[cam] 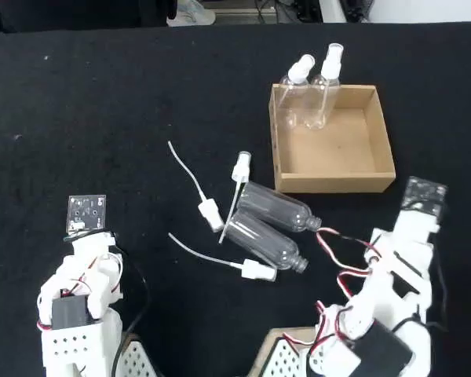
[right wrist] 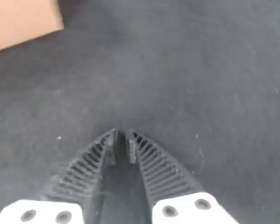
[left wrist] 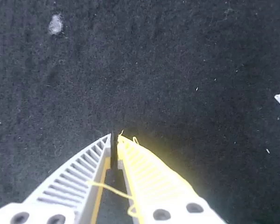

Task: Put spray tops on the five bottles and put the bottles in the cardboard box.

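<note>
Black table, two bottles (lying) near box

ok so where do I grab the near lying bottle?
Probably by its neck, from above, with the right gripper. The near bottle lies flat, its body alongside the other bottle, with a spray top close on the near side. The neck end pokes out free on the right gripper's side.
</note>
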